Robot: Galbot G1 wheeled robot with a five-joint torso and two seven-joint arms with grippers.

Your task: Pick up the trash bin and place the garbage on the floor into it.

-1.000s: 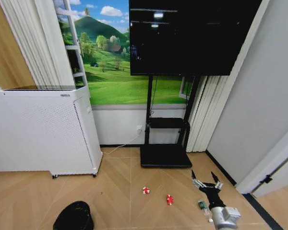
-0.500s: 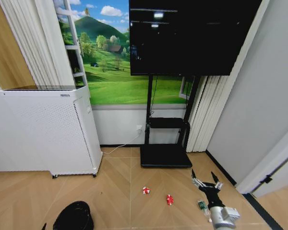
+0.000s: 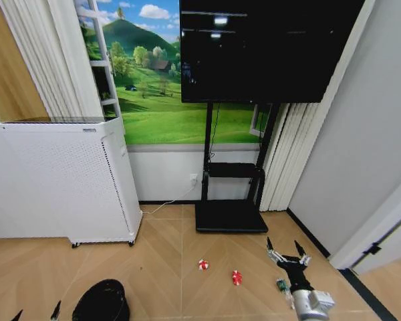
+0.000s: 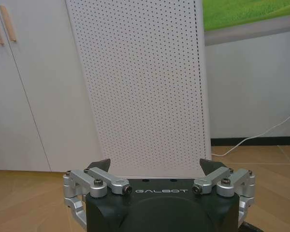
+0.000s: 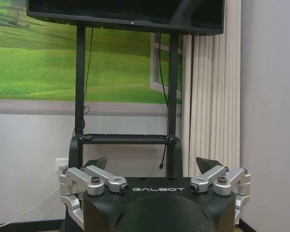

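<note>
I face a wall of a small room. The floor (image 3: 160, 267) is light tan wooden parquet in a chevron pattern and fills the lower third of my head view. Above it, a green hillside mural (image 3: 160, 100) covers the wall at centre. A large black screen (image 3: 267, 50) fills the upper right, standing on a black stand (image 3: 230, 217) with a flat base at centre frame. A tall white perforated air purifier (image 3: 70, 180) stands at the left edge.

My right gripper (image 3: 288, 250) hangs at the lower right of the head view, its fingers spread wide and holding nothing. In the right wrist view the same gripper (image 5: 152, 163) points at the screen stand, tips well apart. My left gripper (image 3: 35, 312) pokes in at the bottom left corner, just beside the bin; two dark tips show with a gap between them. In the left wrist view it (image 4: 156, 165) faces the purifier panel, fingers spread and empty.

The trash bin (image 3: 101, 301), small, black and round, stands on the floor at the lower left; I cannot tell what is inside. Two red-and-white wrappers lie on the floor at lower centre, one (image 3: 202, 265) left of the other (image 3: 236, 277). A small bottle with a green label (image 3: 281, 286) lies just below my right gripper's tips.
</note>
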